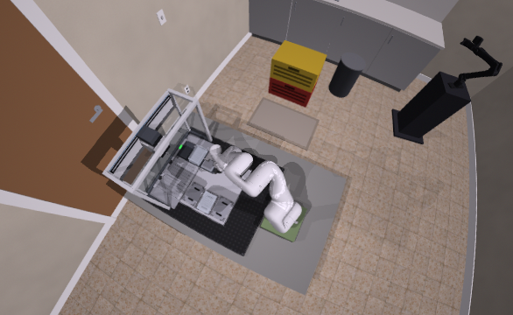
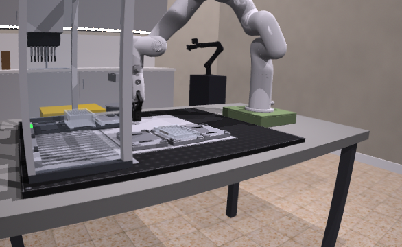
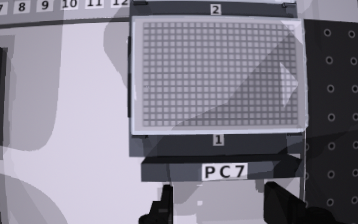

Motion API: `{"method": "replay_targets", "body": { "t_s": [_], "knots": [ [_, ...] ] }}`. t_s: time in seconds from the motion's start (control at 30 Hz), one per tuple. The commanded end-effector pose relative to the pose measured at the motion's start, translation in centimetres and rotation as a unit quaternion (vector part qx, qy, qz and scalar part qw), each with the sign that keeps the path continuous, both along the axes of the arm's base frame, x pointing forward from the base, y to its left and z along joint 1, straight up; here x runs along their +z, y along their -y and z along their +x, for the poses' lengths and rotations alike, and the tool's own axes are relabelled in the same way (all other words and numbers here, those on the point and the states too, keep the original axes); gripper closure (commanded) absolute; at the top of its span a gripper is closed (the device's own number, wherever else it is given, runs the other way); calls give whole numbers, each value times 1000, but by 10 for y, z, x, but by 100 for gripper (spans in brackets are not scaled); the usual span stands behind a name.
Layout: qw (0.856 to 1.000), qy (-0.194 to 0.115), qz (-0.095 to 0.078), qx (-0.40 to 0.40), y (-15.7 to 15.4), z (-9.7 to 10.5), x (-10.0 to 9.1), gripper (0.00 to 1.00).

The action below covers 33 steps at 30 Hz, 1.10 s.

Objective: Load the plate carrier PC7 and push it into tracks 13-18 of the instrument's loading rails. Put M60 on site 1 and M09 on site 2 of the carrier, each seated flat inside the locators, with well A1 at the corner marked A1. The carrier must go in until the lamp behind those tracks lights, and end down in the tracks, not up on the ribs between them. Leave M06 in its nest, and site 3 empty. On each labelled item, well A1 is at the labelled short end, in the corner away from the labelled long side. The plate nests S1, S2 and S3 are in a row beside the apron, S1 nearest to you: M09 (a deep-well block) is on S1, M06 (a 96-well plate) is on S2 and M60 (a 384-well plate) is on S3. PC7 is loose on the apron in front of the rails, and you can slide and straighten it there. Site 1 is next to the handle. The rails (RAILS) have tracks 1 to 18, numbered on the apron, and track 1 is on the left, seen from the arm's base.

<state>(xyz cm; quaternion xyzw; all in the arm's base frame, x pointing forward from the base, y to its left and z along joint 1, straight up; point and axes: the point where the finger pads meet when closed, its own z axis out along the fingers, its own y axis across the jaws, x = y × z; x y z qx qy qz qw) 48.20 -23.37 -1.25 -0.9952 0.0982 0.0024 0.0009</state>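
PC7 (image 3: pixel 152 172) | jaws (image 1: pixel 210 168) (image 2: pixel 137 120) pointing down beside handle | spread wide, holding nothing | green lamp (image 1: pixel 180 147) (image 2: pixel 31 125) lit

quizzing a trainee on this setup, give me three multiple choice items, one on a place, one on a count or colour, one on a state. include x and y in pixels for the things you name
1. Where is the 384-well plate?
A) nest S2
B) carrier site 1
C) nest S1

2. What colour is the glowing lamp?
A) red
B) blue
C) green

3. How is the gripper?
A) open, holding nothing
B) shut on a plate
C) shut on the handle

1: B, the 384-well plate (image 3: pixel 220 75) lies by the label 1, next to the PC7 handle (image 3: pixel 180 171).
2: C, the lamp (image 1: pixel 180 147) (image 2: pixel 31 125) shows green behind the rails.
3: A, the gripper's (image 3: pixel 218 202) fingers stand apart with nothing between them.
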Motion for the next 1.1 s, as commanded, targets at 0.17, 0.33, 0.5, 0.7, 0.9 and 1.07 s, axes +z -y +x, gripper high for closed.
{"method": "replay_targets", "body": {
  "t_s": [0.17, 0.33, 0.5, 0.7, 0.9, 1.07],
  "knots": [
    [1000, 2, 0, 0, 1, 1, 14, 19],
    [1000, 2, 0, 0, 1, 1, 22, 19],
    [1000, 2, 0, 0, 1, 1, 27, 19],
    [1000, 2, 0, 0, 1, 1, 37, 19],
    [1000, 2, 0, 0, 1, 1, 47, 19],
    [1000, 2, 0, 0, 1, 1, 52, 19]
  ]
}}
